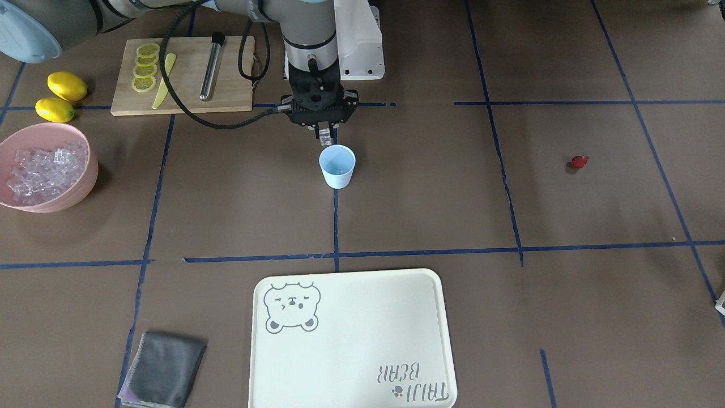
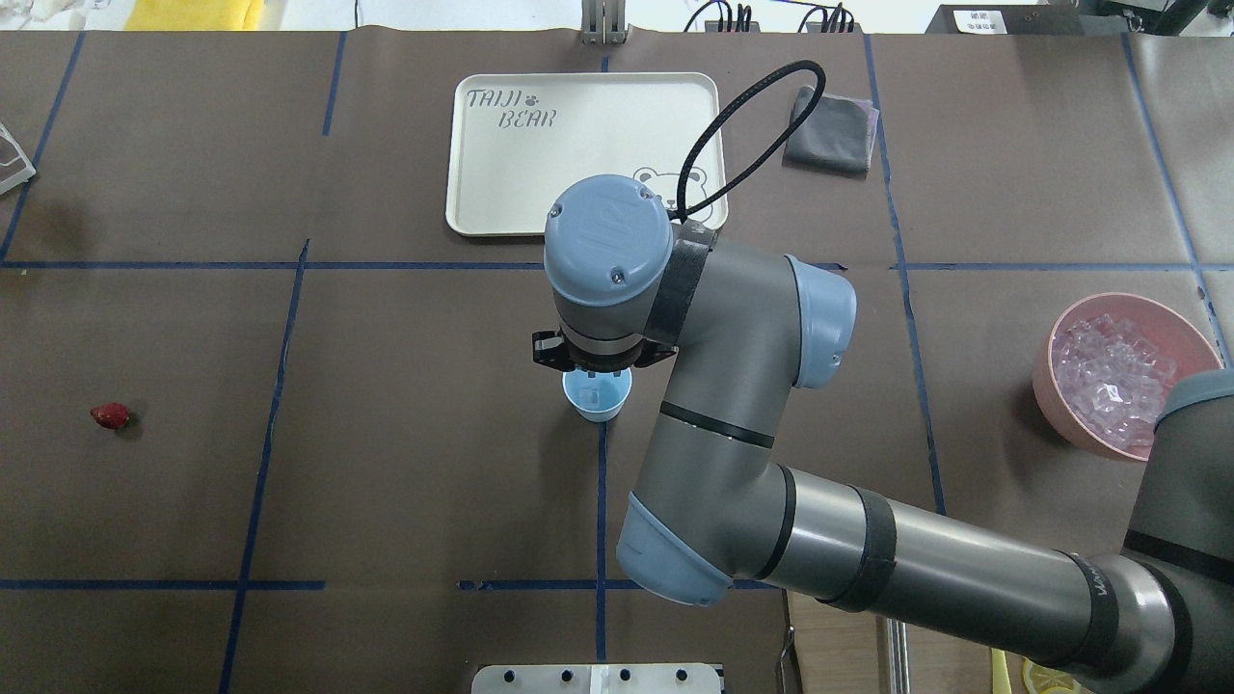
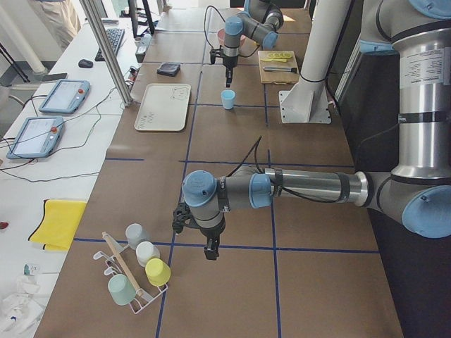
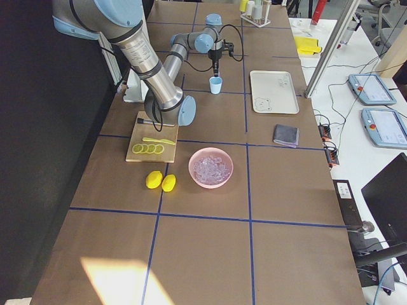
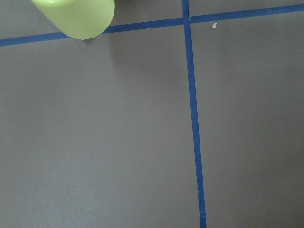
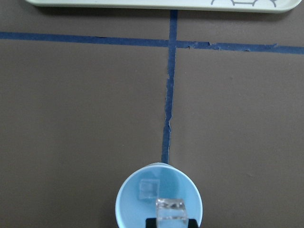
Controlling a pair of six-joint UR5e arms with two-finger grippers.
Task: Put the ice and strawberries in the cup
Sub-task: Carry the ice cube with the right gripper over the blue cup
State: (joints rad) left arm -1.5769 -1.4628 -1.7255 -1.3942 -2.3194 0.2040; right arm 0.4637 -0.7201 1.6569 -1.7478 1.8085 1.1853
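An ice cube [image 6: 171, 213] is sitting pinched in the right tool [image 1: 325, 135], hanging just above the light blue cup [image 6: 124, 204] on the tabletop [image 6: 71, 118], close to its rim. Released here, it risks glancing off and bouncing out. The strawberry [image 1: 579, 162] is lying well apart. Whether the left tool [image 3: 209, 251] is spread, I cannot tell.

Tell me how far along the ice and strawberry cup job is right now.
Done: one ice cube already lies in the bottom of the cup.
In hand: the right gripper holds a second cube just above the cup's mouth, not yet released.
Left: the strawberry lies on the table well away from the cup, untouched. The pink bowl holds plenty more ice if more is wanted.
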